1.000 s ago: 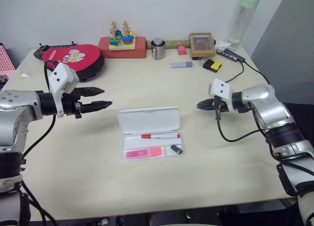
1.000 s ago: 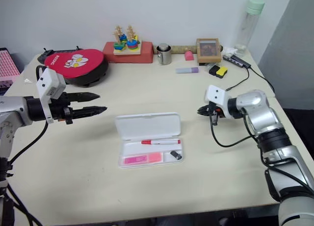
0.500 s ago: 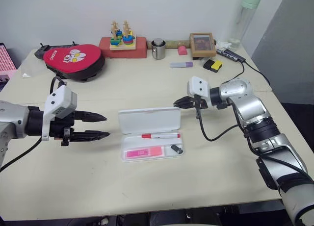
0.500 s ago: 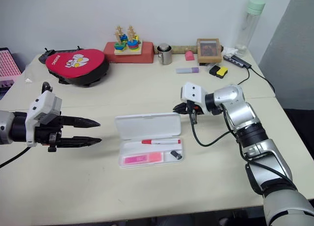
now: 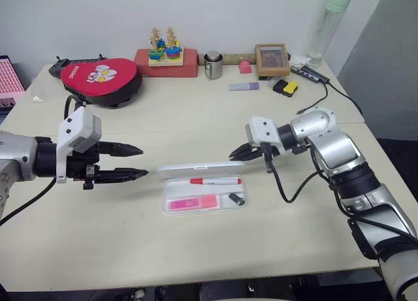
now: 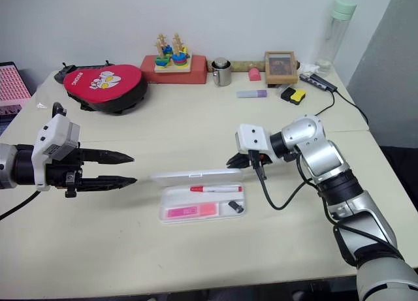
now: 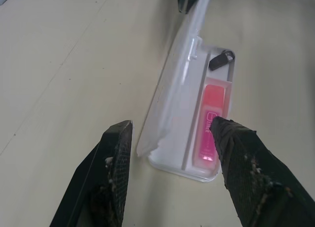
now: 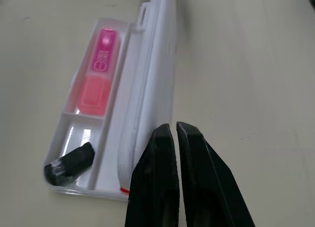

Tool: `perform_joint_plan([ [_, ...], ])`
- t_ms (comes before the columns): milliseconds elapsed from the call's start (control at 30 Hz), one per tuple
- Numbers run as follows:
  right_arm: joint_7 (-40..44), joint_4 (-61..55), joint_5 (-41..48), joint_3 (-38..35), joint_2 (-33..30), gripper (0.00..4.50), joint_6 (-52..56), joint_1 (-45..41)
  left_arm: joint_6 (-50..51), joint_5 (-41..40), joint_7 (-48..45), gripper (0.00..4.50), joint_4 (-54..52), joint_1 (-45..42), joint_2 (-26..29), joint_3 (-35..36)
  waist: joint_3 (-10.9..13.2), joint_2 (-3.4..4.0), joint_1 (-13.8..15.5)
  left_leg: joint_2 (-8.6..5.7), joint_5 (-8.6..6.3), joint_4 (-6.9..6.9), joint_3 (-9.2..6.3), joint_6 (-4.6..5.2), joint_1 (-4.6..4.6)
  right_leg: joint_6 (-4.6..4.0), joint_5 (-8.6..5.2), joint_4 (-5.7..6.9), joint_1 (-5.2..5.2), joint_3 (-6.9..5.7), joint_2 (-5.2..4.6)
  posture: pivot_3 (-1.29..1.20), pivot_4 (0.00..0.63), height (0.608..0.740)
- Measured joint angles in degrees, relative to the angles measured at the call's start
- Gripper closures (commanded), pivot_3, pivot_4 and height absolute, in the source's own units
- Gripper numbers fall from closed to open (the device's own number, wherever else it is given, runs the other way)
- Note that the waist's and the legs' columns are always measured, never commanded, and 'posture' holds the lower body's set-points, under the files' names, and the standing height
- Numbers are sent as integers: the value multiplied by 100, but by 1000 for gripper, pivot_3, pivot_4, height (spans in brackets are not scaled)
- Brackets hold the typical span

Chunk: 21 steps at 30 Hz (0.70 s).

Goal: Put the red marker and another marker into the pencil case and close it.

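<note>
Near the middle of the table [image 5: 130, 249], the pencil case [image 5: 204, 195] holds the red marker [image 5: 215, 181] in its rear slot and the pink highlighter [image 5: 191, 202] in front, so loading looks complete and only closing remains. Its lid [image 5: 196, 168] stands about on edge, seemingly propped by the right gripper [image 5: 236, 153], whose clenched fingers press its far-right corner and grasp nothing. The left gripper [image 5: 134, 161] hovers beside the case, fingers parted and empty.
</note>
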Motion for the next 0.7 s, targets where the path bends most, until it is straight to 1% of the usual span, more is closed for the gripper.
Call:
perform_joint_plan([
  [200,-25,-368,3,109,8,4307,209,273,-31,2,21,1787,26,-61,-20,-14,-1,-1,1,0,0,1,0,0,0,0,0,0,1,0,0,0,150,740],
  [400,-188,-546,0,254,183,4307,445,415,-31,2,60,1787,27,-62,-39,-27,-1,-2,-3,0,0,1,0,0,0,0,0,0,0,0,0,0,150,740],
  [500,-389,-651,-6,348,419,4307,584,540,-31,3,111,1787,26,-56,-110,-49,-2,-3,-5,2,0,1,0,0,1,0,0,1,0,1,3,0,150,740],
  [567,-658,-626,-50,542,715,4307,688,729,-31,5,129,1787,19,-44,-137,-86,-2,-3,-5,5,0,0,-1,0,1,-1,0,2,0,0,6,0,150,740],
  [700,-920,-544,-137,685,880,4307,834,830,-31,20,196,1787,17,-19,-140,-86,-2,-3,0,3,0,2,0,0,1,-1,0,0,1,2,5,0,150,740],
])
